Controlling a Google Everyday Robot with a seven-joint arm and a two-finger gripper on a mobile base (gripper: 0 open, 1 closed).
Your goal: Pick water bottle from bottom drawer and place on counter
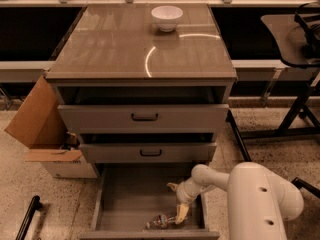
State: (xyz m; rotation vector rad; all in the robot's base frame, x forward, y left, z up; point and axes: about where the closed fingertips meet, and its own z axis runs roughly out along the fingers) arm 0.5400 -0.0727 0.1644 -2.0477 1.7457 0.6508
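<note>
- The robot's white arm [262, 204] fills the near right corner, just right of the bottom drawer [127, 194], and reaches left over the drawer's right wall.
- The bottom drawer is pulled out toward the camera, its plain grey floor in view.
- The water bottle [161, 222] lies on its side inside the bottom drawer, right of the middle, close along the drawer's front wall.
- The gripper [175, 203] is inside the bottom drawer, in its right part, just above and behind the bottle.
- Its two yellowish fingers [181, 213] are spread wide apart and hold nothing. One points down at the bottle's right end, the other points up and to the left. Whether the lower tip touches the bottle, I cannot tell.
- A cardboard box [42, 126] with an open flap stands on the floor left of the bottom drawer.
- Above the bottom drawer, two shallower drawers with black handles [144, 117] are each partly out.
- The counter [125, 49] tops the cabinet over the bottom drawer, glossy, with a curved glare.
- A white bowl [167, 17] sits near the counter's far edge, right of centre.
- A dark side table [287, 36] stands well off to the right and farther back than the bottom drawer.
</note>
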